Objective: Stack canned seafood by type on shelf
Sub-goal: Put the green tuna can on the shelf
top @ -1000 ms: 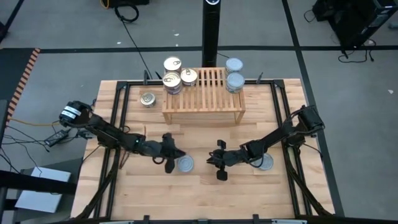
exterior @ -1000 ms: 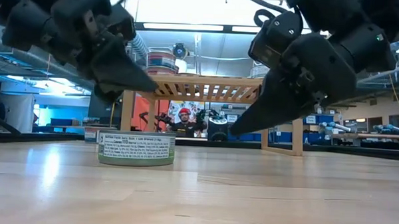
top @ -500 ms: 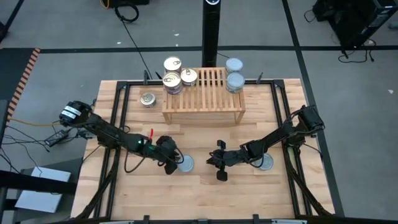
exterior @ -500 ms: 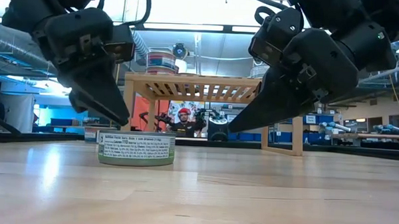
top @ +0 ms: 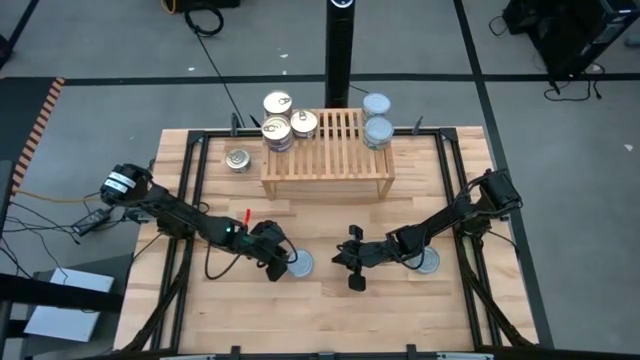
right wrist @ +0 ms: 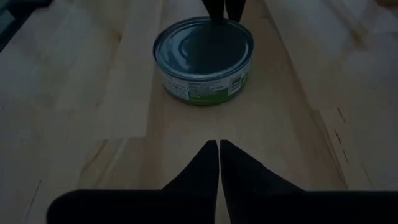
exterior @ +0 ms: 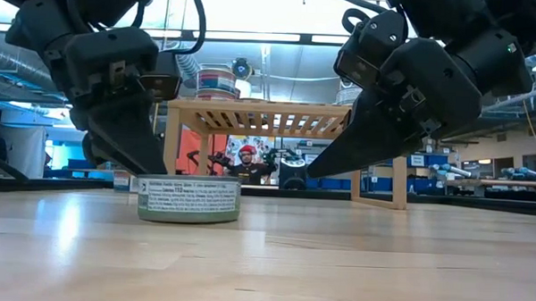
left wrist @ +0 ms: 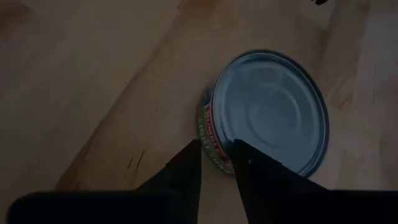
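Note:
A blue-silver lidded tin point(top: 299, 264) point(exterior: 188, 199) point(left wrist: 270, 112) point(right wrist: 204, 59) stands flat on the table between my two grippers. My left gripper point(top: 280, 265) point(exterior: 156, 169) point(left wrist: 217, 148) is down at the tin's left side, its fingers a narrow gap apart. My right gripper point(top: 338, 262) point(exterior: 314, 174) point(right wrist: 219, 144) hovers shut a short way right of the tin, pointing at it. On the shelf point(top: 325, 160) point(exterior: 287, 115), gold-cream tins point(top: 277, 130) sit at its left end and blue-silver tins point(top: 377, 130) at its right. My left gripper comes at the tin slanting down from the table's left. One fingertip point(left wrist: 239, 149) meets the tin's rim point(left wrist: 231, 132) on its left side. The other fingertip stands just outside the side wall. The tin rests flat on the table.
Another blue-silver tin point(top: 427, 262) stands on the table under my right arm. A gold-cream tin point(top: 237, 159) sits on the table left of the shelf. A black post point(top: 338, 50) rises behind the shelf. A person shows in the room beyond the table point(exterior: 247, 163).
My left gripper has tipped its fingers from pointing sideways to pointing down, and lowered to the tin's left side. The tin has slid a little toward the table's right.

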`<state>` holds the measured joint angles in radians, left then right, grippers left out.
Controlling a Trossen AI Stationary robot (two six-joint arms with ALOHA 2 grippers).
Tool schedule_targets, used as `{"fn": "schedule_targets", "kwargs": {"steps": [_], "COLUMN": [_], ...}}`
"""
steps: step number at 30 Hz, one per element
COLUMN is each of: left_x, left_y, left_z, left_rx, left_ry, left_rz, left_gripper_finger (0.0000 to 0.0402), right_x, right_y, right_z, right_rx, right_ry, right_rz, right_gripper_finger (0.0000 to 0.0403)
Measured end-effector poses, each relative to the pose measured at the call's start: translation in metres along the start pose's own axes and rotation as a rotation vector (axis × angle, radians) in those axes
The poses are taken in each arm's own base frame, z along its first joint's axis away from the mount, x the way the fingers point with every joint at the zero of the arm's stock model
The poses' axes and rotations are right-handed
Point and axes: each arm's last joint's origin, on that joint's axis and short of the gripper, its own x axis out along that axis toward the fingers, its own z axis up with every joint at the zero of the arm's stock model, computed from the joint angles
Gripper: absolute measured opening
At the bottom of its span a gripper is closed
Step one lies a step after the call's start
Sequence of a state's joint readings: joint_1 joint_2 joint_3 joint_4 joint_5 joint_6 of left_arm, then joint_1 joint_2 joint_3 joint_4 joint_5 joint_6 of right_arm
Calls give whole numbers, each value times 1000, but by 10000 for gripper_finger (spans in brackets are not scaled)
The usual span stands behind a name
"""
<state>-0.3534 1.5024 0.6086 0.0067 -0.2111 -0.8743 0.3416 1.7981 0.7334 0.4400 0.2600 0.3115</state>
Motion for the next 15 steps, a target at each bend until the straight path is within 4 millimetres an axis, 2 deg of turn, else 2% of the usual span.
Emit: {"fn": "schedule_targets", "kwargs": {"steps": [4,11,15], "left_x": [0,2,2], "left_y": [1,4,4], "left_z": [-1,-4,-3], "left_rx": [-17,-15,-13], "left_ry": [8,25,17], "left_rz": [11,28,30], "left_gripper_finger": [75,14,4], "right_x": [0,0,0], "right_y": [0,0,0], "right_z": [0,0,0], "right_rx": [0,0,0], "right_ry": [0,0,-1], "right_rz": [0,0,0], "right_gripper_finger": [28,29,27]}}
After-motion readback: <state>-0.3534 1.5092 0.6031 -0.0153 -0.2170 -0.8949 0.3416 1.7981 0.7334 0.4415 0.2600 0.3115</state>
